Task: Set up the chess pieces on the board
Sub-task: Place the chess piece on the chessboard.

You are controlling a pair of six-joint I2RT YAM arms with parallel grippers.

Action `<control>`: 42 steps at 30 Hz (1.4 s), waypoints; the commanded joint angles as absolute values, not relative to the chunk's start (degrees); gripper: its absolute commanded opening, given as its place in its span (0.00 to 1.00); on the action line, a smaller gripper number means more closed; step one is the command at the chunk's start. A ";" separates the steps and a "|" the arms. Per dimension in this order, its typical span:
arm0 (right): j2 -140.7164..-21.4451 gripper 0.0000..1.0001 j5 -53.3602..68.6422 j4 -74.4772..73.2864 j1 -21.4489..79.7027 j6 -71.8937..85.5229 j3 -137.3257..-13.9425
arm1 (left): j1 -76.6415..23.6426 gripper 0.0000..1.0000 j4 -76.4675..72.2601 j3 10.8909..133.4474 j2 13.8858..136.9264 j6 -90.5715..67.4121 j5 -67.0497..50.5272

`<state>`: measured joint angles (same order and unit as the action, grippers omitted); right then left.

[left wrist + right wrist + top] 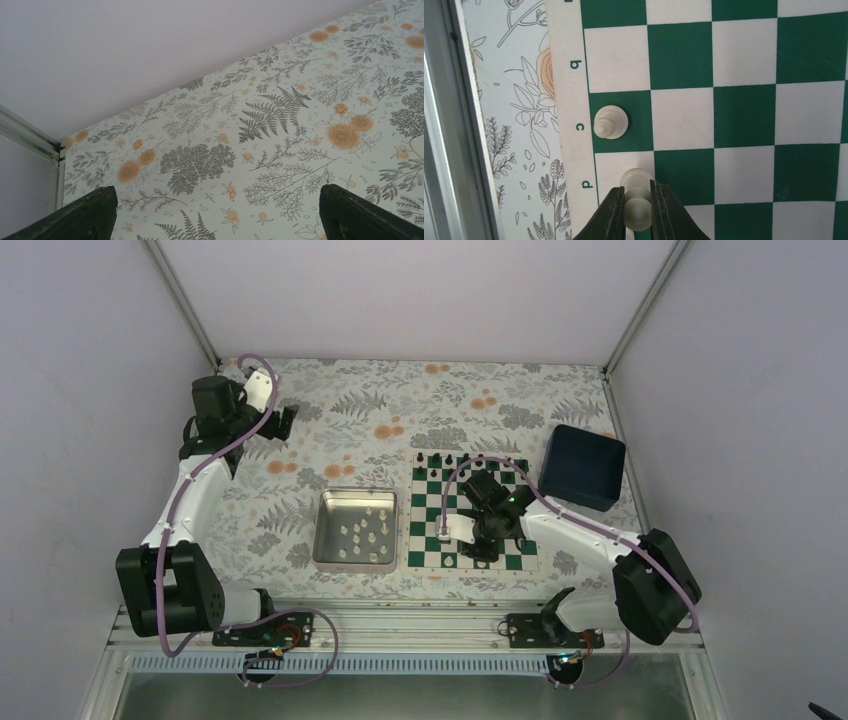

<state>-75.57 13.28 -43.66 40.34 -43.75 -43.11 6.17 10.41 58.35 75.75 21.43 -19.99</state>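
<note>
Clamped in the right arm's dark fingers (613,216), a cream-white chess piece (638,192) is poised over square d of the green-and-white checked board (744,115). Placing seems underway: lower it upright, then release. Left fingers (80,215) gape.

Left gripper (216,202) is spread wide, with its dark fingertips (90,212) poking in at the lower left and lower right corners. Floral tablecloth (280,125) fills the middle, pale wall (150,45) up top, metal frame post (25,137) far left.
</note>
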 commanded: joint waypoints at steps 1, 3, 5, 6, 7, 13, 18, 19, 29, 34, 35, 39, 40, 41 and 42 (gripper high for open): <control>-77.45 0.08 14.85 -41.97 39.64 -45.38 -42.74 | 6.32 1.00 10.38 59.75 76.20 21.36 -19.73; -78.17 0.08 15.17 -42.37 39.57 -45.61 -42.93 | 6.28 1.00 10.28 59.77 76.29 21.36 -19.63; -78.61 0.08 15.31 -43.14 39.55 -45.75 -43.28 | 6.33 1.00 10.20 59.74 76.38 21.36 -19.60; -78.59 0.08 15.37 -43.42 39.55 -45.86 -43.32 | 6.33 1.00 10.20 59.70 76.50 21.35 -19.60; -78.39 0.08 15.42 -43.70 39.47 -45.92 -43.29 | 6.33 1.00 10.17 59.64 76.51 21.40 -19.67; -78.72 0.08 15.92 -44.32 39.38 -46.23 -43.19 | 6.31 1.00 10.02 59.68 76.93 21.42 -19.51; -79.84 0.08 16.16 -44.97 39.38 -46.55 -43.09 | 6.32 1.00 9.93 59.64 77.00 21.47 -19.42; -79.78 0.08 16.06 -45.00 39.39 -46.58 -43.01 | 6.33 1.00 9.91 59.65 76.97 21.52 -19.38; -80.67 0.09 16.30 -44.65 39.38 -46.72 -42.95 | 6.26 1.00 9.76 59.49 77.08 21.53 -19.07; -81.31 0.10 16.80 -44.64 39.38 -46.59 -42.76 | 6.33 1.00 9.65 59.42 77.08 21.54 -18.90; -81.37 0.10 16.65 -44.45 39.38 -46.58 -42.65 | 6.33 1.00 9.67 59.42 77.08 21.53 -18.90; -81.23 0.11 16.69 -44.29 39.42 -46.42 -42.84 | 6.31 1.00 9.67 59.39 76.99 21.53 -18.86; -81.10 0.13 16.51 -44.38 39.38 -46.35 -42.87 | 6.33 1.00 9.66 59.40 76.95 21.53 -18.81; -80.92 0.15 16.37 -44.45 39.38 -46.37 -42.94 | 6.33 1.00 9.61 59.41 76.96 21.53 -18.81; -80.63 0.18 16.09 -44.54 39.38 -46.40 -42.91 | 6.33 1.00 9.66 59.35 76.87 21.53 -18.81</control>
